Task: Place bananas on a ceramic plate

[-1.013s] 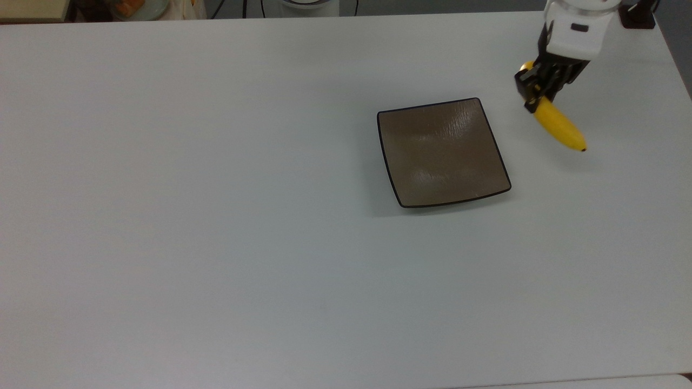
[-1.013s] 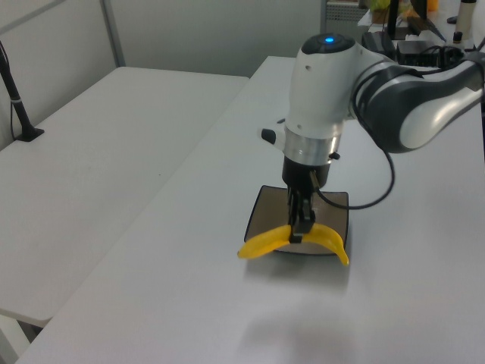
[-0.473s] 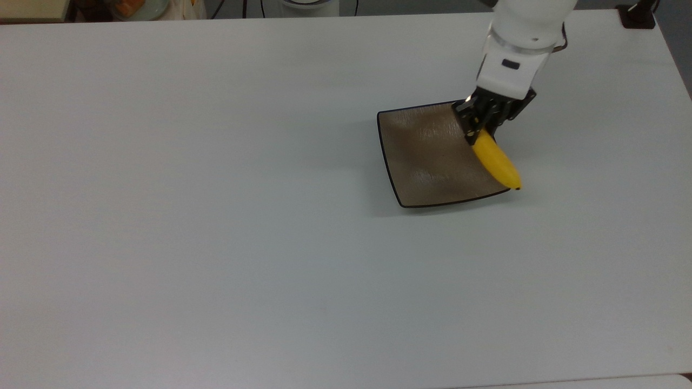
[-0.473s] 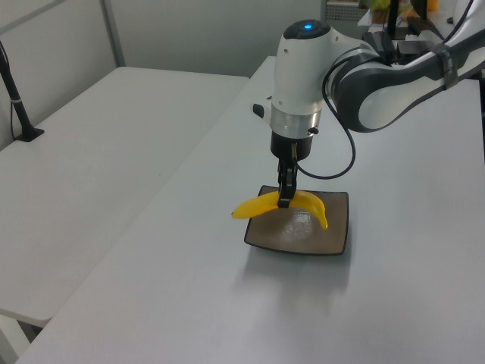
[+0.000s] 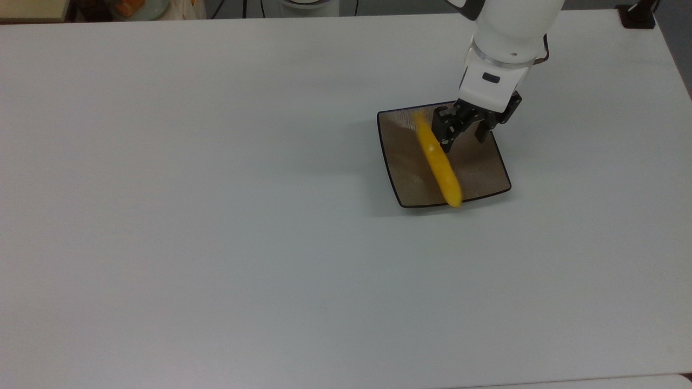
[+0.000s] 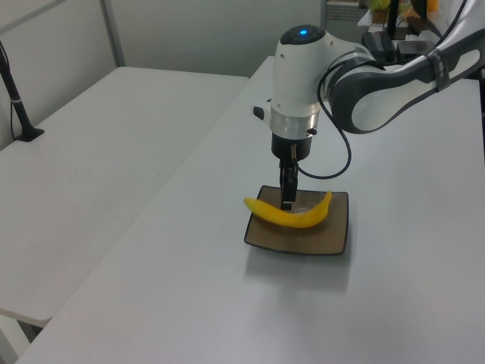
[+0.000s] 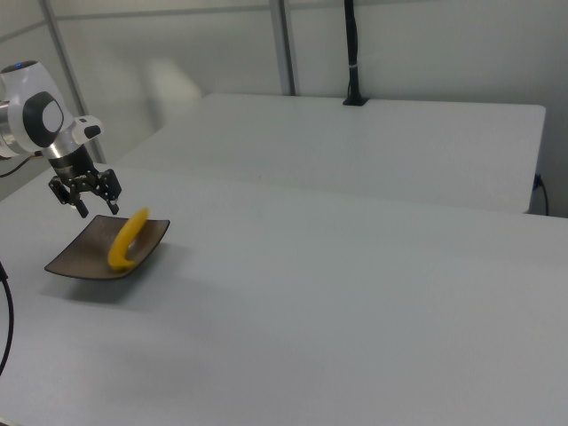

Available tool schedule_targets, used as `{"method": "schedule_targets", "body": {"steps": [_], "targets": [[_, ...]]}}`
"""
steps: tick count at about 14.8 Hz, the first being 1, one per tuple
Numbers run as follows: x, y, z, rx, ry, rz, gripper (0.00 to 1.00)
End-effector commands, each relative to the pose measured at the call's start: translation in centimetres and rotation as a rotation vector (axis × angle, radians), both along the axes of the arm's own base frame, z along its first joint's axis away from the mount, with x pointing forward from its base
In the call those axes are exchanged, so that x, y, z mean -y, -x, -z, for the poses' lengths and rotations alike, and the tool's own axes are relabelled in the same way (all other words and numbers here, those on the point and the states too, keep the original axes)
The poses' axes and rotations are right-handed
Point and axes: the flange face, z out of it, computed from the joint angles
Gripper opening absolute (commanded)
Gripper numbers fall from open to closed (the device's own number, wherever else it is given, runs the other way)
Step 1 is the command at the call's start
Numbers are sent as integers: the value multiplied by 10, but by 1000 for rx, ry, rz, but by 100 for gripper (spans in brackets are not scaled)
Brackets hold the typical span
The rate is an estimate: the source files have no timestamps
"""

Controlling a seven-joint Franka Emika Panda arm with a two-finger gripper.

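The bananas show as one yellow curved fruit, blurred, lying lengthwise across the ceramic plate, a square brown dish with a dark rim. One tip reaches the plate's near rim in the top view. My gripper hangs open just over the plate's far right part, with nothing between its fingers and the fruit free beside one finger. In the left view the bananas curve ends-up on the plate under the gripper. The right view shows the open gripper above the bananas and plate.
The plate sits on a wide white table. A black post base stands at the table's far right corner in the top view. A second white table adjoins on the left view's left. Clutter lies beyond the far edge.
The gripper carried the fruit leftward in the top view from beside the plate to over it, then opened. The fruit has left the fingers and dropped onto the plate.
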Motion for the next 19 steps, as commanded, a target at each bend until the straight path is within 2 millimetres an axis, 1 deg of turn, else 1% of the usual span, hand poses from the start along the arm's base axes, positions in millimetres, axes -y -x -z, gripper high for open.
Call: {"method": "schedule_targets", "body": {"steps": [1,3,4,7,10,11,13,14,15,17,18,19], "targets": [[7,4,-6,-19,3,2,100],[19,4,-7,-57,36,23,100],[28,6,-11,-86,58,35,100],[70,12,-37,-180,114,66,100],[124,20,-64,-292,154,22,100],[142,22,-71,-323,152,42,100],[182,26,-87,-330,113,130,100],[206,26,-97,-315,78,197,100],[227,25,-106,-282,43,247,100],[244,32,-116,-216,-1,282,100],[259,36,-121,-198,-19,294,100],[269,42,-125,-187,-35,303,100]]}}
